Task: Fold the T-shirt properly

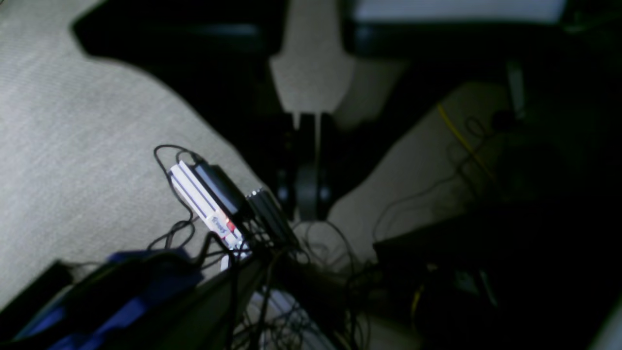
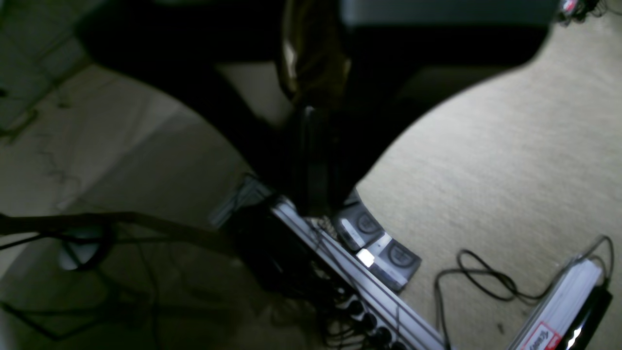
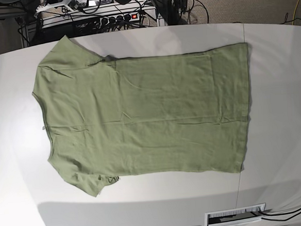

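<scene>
Plain olive-green short-sleeved cotton T-shirt (image 3: 143,118) lies spread flat on the white worktop (image 3: 279,109), unfolded, shoulders and sleeves toward the left edge, bottom hem toward the right edge. One sleeve points at the far-left corner, the other at the near-left corner; light creases run across the body. Shirt covers most of the middle of the worktop, bare margin on all sides. Neither arm shows in the base view. Left wrist view: blurred and dark, looks off the worktop onto beige carpet (image 1: 73,146), a white power strip (image 1: 206,206) with a black adapter plugged in, tangled black cables (image 1: 311,257); left fingers (image 1: 307,160) appear only as a dark out-of-focus shape, cannot tell whether apart or together. Right wrist view: equally dark; right fingers (image 2: 313,160) a black blur over carpet and a grey power strip (image 2: 359,287), state not readable. No containers in view.
</scene>
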Available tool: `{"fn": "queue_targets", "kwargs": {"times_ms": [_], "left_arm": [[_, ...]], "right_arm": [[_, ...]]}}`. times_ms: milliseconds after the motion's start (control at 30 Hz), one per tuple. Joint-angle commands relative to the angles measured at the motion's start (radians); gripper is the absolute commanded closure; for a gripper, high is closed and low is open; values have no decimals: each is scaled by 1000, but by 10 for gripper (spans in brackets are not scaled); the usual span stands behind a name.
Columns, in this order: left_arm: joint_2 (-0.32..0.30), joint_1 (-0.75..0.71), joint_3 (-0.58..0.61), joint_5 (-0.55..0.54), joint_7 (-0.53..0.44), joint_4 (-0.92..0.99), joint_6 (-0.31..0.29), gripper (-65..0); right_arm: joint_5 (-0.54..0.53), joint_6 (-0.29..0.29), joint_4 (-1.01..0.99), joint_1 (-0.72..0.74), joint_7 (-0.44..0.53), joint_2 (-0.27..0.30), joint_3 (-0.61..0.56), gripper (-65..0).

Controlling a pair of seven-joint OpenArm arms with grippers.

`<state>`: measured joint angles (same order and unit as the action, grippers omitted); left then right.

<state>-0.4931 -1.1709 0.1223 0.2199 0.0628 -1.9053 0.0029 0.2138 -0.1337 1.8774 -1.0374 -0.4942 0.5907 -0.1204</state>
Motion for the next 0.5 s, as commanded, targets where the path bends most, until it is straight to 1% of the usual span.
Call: {"fn": "queue_targets", "kwargs": {"times_ms": [0, 200, 267, 333, 400, 467], "left_arm": [[-13, -28, -1, 7, -6, -35, 5, 0], [-59, -65, -1, 105, 107, -183, 14, 0], [-74, -69, -1, 130, 138, -225, 46, 0], [-76, -68, -3, 171, 158, -257, 87, 0], [-76, -67, -3, 220, 158, -281, 110, 0], [-76, -58, -3, 258, 157, -303, 113, 0]], "right_arm": [[14, 1, 42, -29, 3, 11, 21, 0], [47, 2, 209, -129, -23, 11, 107, 0], [50, 1, 257, -149, -41, 11, 130, 0], [50, 1, 294, -159, -58, 11, 150, 0], [50, 1, 322, -162, -68, 11, 167, 0], [50, 1, 341, -162, -70, 11, 179, 0]]}}
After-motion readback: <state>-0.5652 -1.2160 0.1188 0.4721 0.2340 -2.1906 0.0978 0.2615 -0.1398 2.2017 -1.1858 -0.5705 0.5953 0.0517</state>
